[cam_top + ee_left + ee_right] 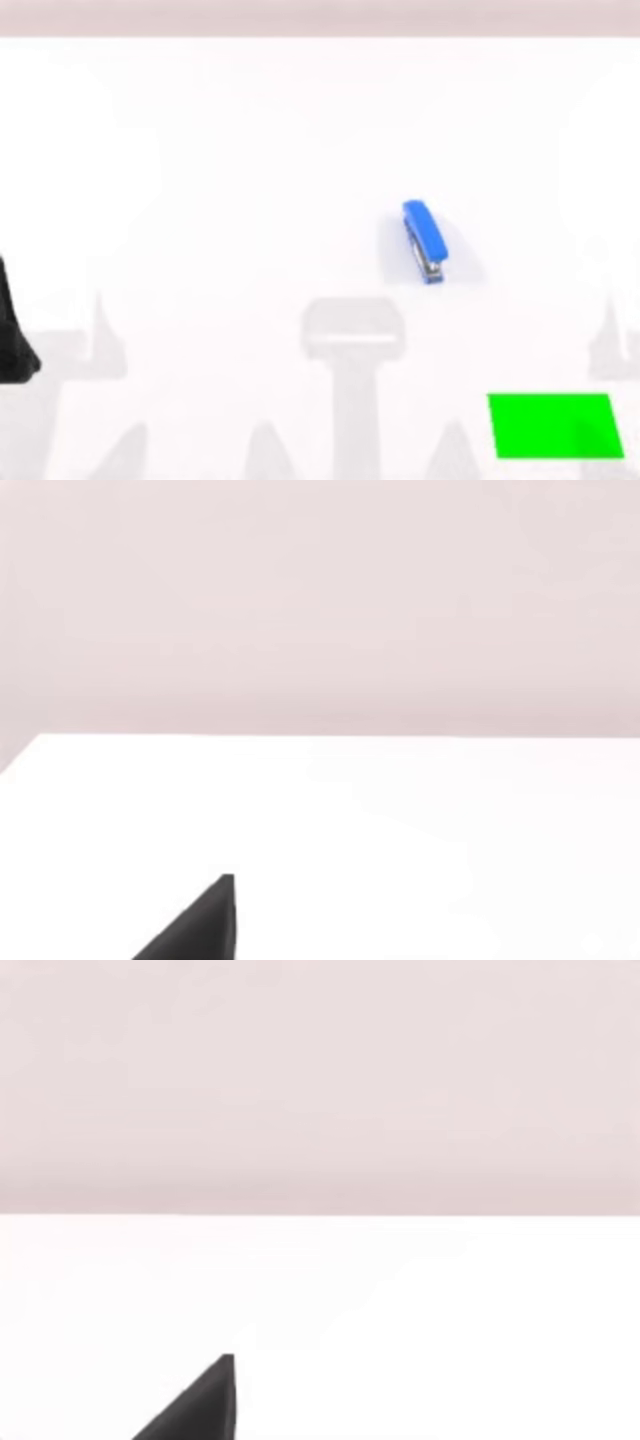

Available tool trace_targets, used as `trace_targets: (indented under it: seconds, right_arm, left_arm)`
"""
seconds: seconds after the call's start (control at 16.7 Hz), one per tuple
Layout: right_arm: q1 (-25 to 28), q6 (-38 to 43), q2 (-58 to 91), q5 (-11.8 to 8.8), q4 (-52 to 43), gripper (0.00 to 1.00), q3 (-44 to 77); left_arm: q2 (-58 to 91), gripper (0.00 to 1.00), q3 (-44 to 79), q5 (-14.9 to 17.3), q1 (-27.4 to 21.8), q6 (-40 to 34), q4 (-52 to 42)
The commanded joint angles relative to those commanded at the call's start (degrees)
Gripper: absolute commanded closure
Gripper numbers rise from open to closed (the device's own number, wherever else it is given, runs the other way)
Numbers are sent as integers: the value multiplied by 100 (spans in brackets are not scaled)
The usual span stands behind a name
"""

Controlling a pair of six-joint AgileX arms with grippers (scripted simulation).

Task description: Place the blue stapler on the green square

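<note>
The blue stapler (424, 242) lies flat on the white table, right of centre, its length running roughly front to back. At the front right corner, well apart from it, is the green square (555, 425), with nothing on it. My left arm (10, 335) is parked at the table's left edge, far from both. In the left wrist view only one dark finger (210, 928) shows, with bare table beside it. My right arm is outside the top view; its wrist view likewise shows a single dark finger (210, 1408) and nothing held. Neither wrist view shows the stapler or the square.
The white table (250, 180) ends at a pinkish wall along the back (320, 15). Faint grey shadows (350, 340) of the arms and the camera stand fall across the front of the table.
</note>
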Motion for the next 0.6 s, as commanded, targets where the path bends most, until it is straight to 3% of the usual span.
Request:
trace_targets:
  seconds: [0.3,0.6]
  right_arm:
    - [15,73,292,83,-221,0,309]
    - [117,419,1802,460,-1317,0,2071]
  left_arm:
    - [0,0,0,0,0,0,0]
    - [0,0,0,0,0,0,0]
